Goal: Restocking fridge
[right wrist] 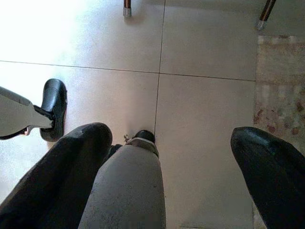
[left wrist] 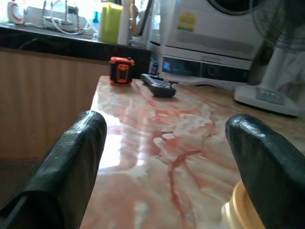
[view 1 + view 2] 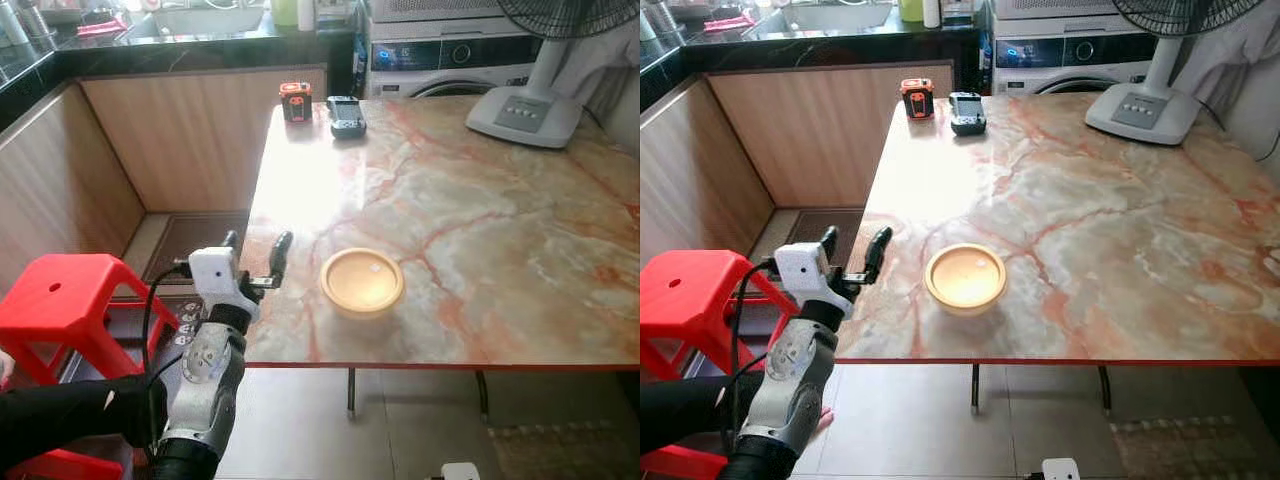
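Observation:
A round yellow lidded bowl (image 3: 362, 281) sits on the marble table (image 3: 480, 220) near its front left corner. My left gripper (image 3: 257, 248) is raised at the table's left edge, just left of the bowl and apart from it. Its fingers are open with nothing between them. In the left wrist view the left gripper (image 2: 164, 123) looks along the tabletop, and the bowl's rim (image 2: 236, 210) peeks out beside one finger. My right gripper (image 1: 167, 133) hangs open over the tiled floor, above my own leg.
An orange tape measure (image 3: 295, 100) and a black handset (image 3: 346, 115) lie at the table's far left. A fan base (image 3: 525, 112) stands at the far right. A red stool (image 3: 65, 300) is left of my arm. A person's black sleeve (image 3: 60, 415) reaches in at lower left.

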Controlling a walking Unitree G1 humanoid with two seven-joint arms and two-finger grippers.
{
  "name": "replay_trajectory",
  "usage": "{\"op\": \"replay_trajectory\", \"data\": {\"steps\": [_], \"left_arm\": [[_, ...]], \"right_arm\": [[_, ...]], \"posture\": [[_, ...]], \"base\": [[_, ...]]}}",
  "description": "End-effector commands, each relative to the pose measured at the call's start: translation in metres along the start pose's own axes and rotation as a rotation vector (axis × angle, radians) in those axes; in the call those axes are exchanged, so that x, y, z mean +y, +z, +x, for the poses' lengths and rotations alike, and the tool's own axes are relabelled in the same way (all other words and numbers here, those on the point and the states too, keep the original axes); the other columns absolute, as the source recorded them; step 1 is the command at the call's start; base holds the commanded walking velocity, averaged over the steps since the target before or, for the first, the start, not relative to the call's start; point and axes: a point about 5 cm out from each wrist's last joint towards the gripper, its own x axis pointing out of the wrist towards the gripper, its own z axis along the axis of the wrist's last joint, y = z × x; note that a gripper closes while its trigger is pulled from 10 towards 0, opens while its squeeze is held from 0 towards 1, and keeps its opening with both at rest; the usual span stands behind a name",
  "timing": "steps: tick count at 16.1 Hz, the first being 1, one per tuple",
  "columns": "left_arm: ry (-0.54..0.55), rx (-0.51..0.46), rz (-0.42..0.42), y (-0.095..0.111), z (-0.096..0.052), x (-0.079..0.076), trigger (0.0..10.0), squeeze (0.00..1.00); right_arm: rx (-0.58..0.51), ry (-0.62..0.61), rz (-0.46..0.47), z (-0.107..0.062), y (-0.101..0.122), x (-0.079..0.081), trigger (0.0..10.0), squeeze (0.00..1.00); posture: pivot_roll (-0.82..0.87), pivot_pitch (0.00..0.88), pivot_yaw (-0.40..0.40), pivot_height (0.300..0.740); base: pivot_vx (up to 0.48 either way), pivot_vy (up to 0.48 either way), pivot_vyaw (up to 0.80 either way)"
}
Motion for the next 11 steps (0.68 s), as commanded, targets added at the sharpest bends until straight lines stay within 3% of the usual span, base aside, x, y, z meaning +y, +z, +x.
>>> {"op": "replay_trajectory", "data": {"steps": [1, 3, 11], "left_arm": [[-0.008, 0.003, 0.008, 0.0030, -0.0012, 0.0020, 10.0, 0.00], [-0.017, 0.021, 0.015, 0.0033, -0.0011, 0.0025, 10.0, 0.00], [-0.039, 0.050, 0.010, 0.0043, -0.0030, 0.0012, 10.0, 0.00]], "right_arm": [[-0.001, -0.002, 0.023, -0.0001, -0.0007, 0.0014, 10.0, 0.00], [0.000, -0.001, 0.024, -0.0001, -0.0010, 0.0019, 10.0, 0.00], [0.003, -0.001, 0.026, 0.0000, -0.0009, 0.0011, 10.0, 0.00]], "posture": [[0.08, 0.024, 0.066, 0.740], [0.09, 0.017, 0.067, 0.740], [0.09, 0.033, 0.063, 0.740]], "base": [[0.000, 0.000, 0.00], [0.000, 0.000, 0.00], [0.000, -0.286, 0.00]]}}
